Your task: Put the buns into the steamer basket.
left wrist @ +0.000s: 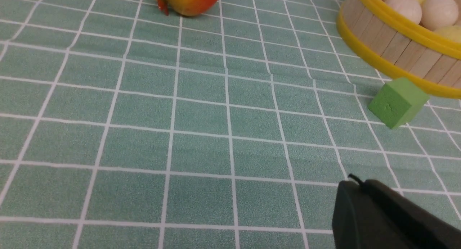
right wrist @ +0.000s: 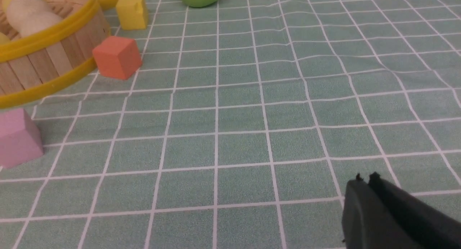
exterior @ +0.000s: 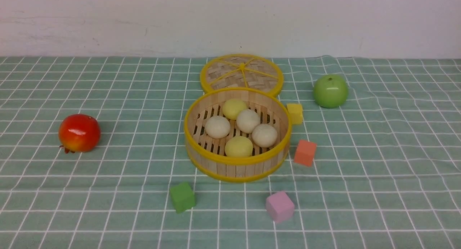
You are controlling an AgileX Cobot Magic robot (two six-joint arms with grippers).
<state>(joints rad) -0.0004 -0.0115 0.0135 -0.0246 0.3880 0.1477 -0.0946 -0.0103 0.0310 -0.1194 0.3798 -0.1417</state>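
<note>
The steamer basket (exterior: 236,166) stands at the table's middle. Several buns lie inside it: three off-white ones (exterior: 217,127) (exterior: 248,121) (exterior: 264,135) and two pale yellow ones (exterior: 234,108) (exterior: 238,146). The basket also shows in the left wrist view (left wrist: 396,51) and the right wrist view (right wrist: 43,58), with buns visible over its rim. Neither arm shows in the front view. My left gripper (left wrist: 354,182) is shut and empty, low over the cloth, apart from the basket. My right gripper (right wrist: 363,180) is shut and empty over the cloth on the basket's other side.
The woven lid (exterior: 241,74) lies flat behind the basket. A red fruit (exterior: 79,132) is at the left, a green apple (exterior: 330,91) at the back right. Yellow (exterior: 295,113), orange (exterior: 305,152), pink (exterior: 280,206) and green (exterior: 182,197) foam cubes lie around the basket.
</note>
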